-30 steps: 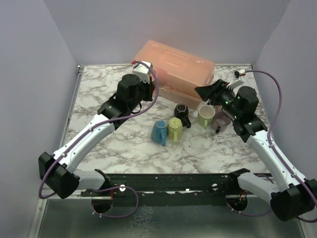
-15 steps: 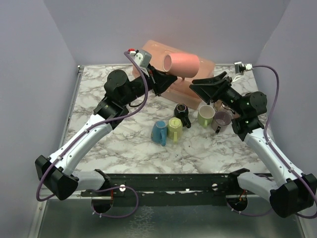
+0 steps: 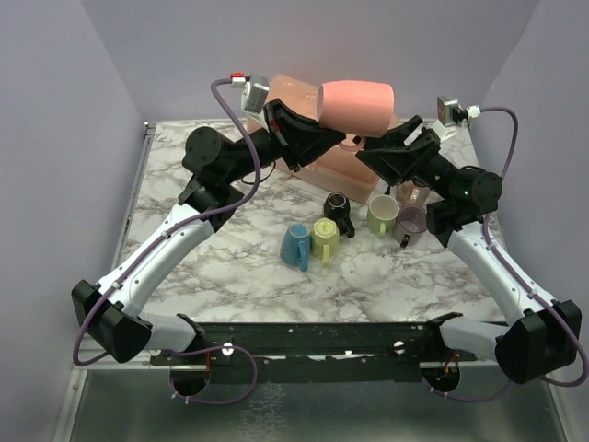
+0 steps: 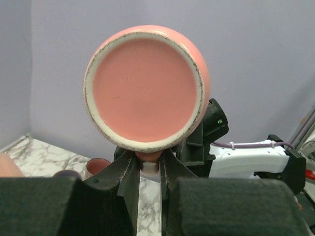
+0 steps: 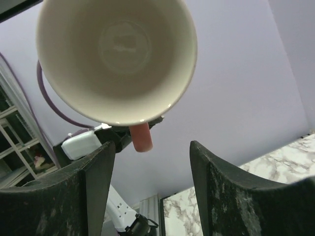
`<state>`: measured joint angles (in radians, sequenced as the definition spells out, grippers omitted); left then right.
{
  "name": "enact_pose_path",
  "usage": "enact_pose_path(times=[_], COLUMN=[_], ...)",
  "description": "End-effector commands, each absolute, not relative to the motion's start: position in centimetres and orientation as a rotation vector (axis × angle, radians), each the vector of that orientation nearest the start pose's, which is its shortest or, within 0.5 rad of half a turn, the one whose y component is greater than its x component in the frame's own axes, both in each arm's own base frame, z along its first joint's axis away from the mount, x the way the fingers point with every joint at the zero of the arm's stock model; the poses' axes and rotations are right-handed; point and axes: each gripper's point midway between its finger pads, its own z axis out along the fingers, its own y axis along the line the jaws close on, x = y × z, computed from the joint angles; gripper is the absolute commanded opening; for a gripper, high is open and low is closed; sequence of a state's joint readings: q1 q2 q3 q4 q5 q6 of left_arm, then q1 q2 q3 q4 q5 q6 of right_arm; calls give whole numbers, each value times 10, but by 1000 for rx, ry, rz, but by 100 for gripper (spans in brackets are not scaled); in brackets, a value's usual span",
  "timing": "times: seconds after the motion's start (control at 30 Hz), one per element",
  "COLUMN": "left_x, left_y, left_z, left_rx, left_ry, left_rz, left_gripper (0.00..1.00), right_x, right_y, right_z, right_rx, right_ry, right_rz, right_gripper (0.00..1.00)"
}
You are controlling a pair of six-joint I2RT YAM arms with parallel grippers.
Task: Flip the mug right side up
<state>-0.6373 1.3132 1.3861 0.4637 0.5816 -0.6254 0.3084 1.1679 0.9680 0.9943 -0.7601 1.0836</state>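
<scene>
The pink mug (image 3: 357, 103) hangs in the air above the back of the table, lying on its side with its mouth toward the right arm. My left gripper (image 3: 342, 140) is shut on its handle from below. In the left wrist view the mug's flat base (image 4: 146, 88) faces the camera, and the left gripper (image 4: 147, 160) pinches the handle just under it. My right gripper (image 3: 386, 145) stands open just right of the mug. The right wrist view looks into the cream inside of the mug (image 5: 118, 54), with the right gripper (image 5: 152, 162) holding nothing below the rim.
A translucent pink lidded bin (image 3: 293, 94) stands at the back behind the arms. Below the raised grippers stand a black mug (image 3: 338, 210), a blue mug (image 3: 296, 245), a yellow-green mug (image 3: 325, 238), a pale green mug (image 3: 382, 215) and a mauve mug (image 3: 411, 224).
The left arm has lifted the pink mug up and to the right, off the table. The right gripper has risen and swung up to the mug's mouth.
</scene>
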Motion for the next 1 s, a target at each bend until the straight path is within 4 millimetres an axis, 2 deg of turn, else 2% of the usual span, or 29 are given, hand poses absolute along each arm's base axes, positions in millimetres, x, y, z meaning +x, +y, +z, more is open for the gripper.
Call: enact_pose_path(times=[0.0,0.13,0.6,0.8,0.87,0.97], left_x=[215,215,214,214,215,215], left_y=[-317,-320,-330,-334,-335,-335], left_z=[564,560,548,543,542,542], left_rx=[634,645,688,705,708,709], left_ry=[919,925,941,948,948,949], left_rz=[-1481,-1502,-1523,-1529,-1528,-1528], left_gripper=[0,0,0,0,0,0], right_x=[220,220,225,233,235,240], right_y=[231,232,242,244,243,242], right_z=[505,511,519,521,522,525], right_rx=[-533,-528,-536,-505,-491,-464], right_ry=[953,941,919,936,932,930], right_rz=[1590,1591,1646,1665,1665,1647], right_gripper=[66,64,35,29,24,11])
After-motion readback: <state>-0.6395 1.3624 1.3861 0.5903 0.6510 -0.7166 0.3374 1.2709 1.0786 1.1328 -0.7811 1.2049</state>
